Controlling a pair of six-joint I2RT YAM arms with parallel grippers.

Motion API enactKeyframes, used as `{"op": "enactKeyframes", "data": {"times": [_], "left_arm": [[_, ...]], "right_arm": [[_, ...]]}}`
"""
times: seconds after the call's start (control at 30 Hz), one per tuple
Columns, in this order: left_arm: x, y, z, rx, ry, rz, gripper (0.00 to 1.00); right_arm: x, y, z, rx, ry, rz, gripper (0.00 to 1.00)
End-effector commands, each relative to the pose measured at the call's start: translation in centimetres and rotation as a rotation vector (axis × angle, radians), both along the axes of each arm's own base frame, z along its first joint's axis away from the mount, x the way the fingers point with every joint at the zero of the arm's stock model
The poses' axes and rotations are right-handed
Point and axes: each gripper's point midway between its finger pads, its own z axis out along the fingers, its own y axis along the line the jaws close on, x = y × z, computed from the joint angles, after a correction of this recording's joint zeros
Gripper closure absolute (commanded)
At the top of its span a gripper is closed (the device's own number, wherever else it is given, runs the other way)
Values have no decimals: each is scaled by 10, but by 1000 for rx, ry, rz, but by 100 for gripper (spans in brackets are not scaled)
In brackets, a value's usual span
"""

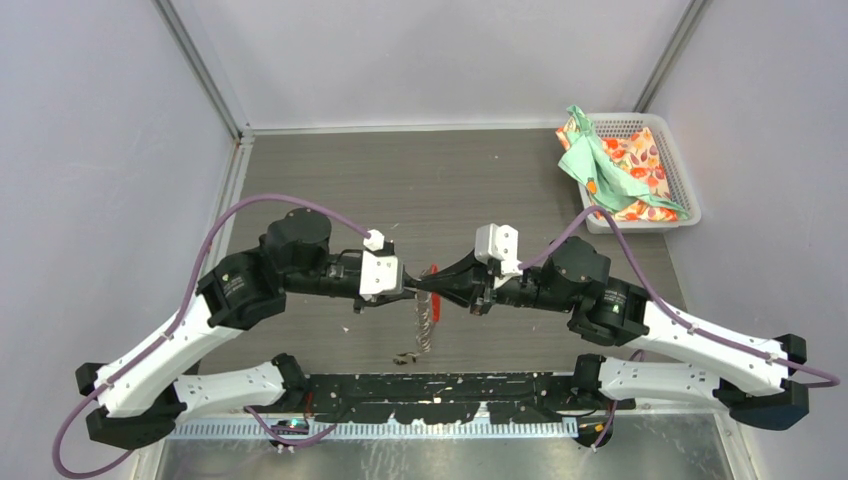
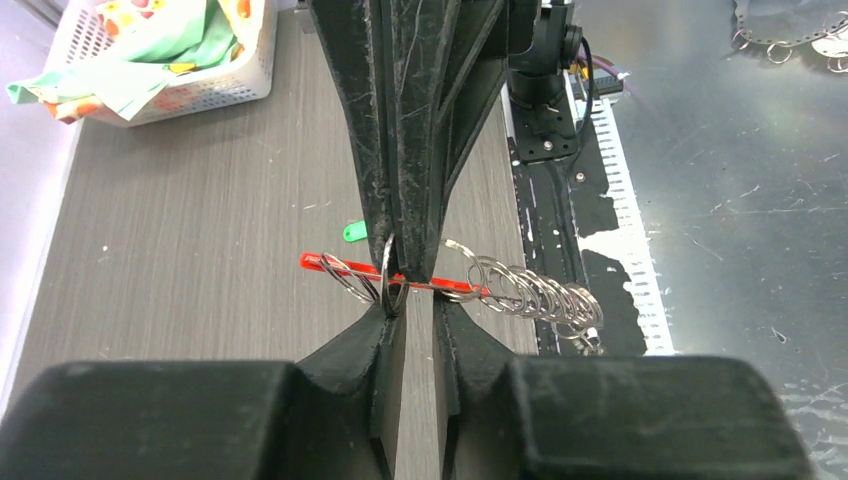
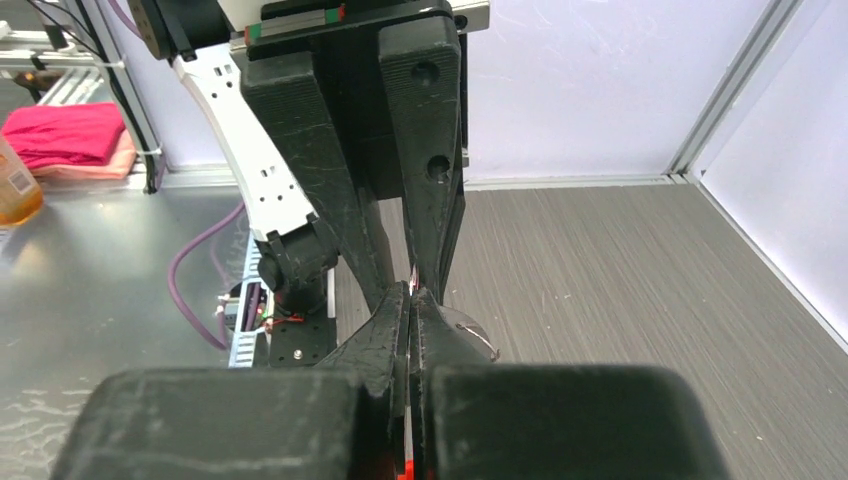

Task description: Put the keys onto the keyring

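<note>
The right claw (image 3: 412, 296) is pinched fully together on the elongated red plastic tab (image 2: 322, 263) of the grey, chain-like metal keyring (image 2: 535, 294), holding it up off the dark wood-grain worktop (image 1: 330, 180). The tab lies level and crosswise, and the string of rings trails from it toward the near edge. The left claw (image 2: 417, 312) meets the right one nose to nose. Its jaws are parted by a narrow slit, the tab crosses just off their tips, and one ring stands against a fingertip (image 2: 385, 330); no part of the keyring is visibly clamped between them. Both arms reach inward from their bases at the near edge, elbows swung outward and forearms about level, so the two wrists face each other above the middle of the worktop. A tiny silver key with a bright-green tag (image 2: 354, 231) lies on the worktop just beyond the tab, only its tag showing. The low end of the rings hangs toward the front edge, apart from both claws. A white plastic basket (image 1: 688, 200) of coloured cloths sits at the far right corner.
</note>
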Motion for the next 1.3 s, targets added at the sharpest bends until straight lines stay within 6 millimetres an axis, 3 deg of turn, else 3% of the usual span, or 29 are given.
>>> {"op": "enactKeyframes", "data": {"times": [0.0, 0.3, 0.5, 0.7, 0.87, 1.07, 1.17, 1.27], "left_arm": [[-5, -2, 28, -89, -17, -21, 85], [-9, 2, 32, -96, -14, -23, 90], [-11, 1, 33, -99, -7, -38, 83], [-13, 2, 21, -67, -23, -67, 99], [-7, 2, 14, -55, -54, -44, 100], [-6, 2, 13, -84, -118, -62, 100], [-3, 0, 13, -88, -150, -67, 100], [-1, -1, 11, -84, -176, -74, 100]], "right_arm": [[-7, -5, 31, 98, -28, 30, 99], [-10, -9, 12, -20, -19, 39, 99], [-11, -7, 7, -51, -19, 49, 99], [-12, -5, 9, -45, -23, 62, 99], [-14, -3, 11, -39, -11, 77, 99], [-14, -18, 12, -32, 10, 39, 87], [-14, -28, 12, -38, 33, 11, 71], [-11, -42, 13, -39, 58, -36, 63]]}}
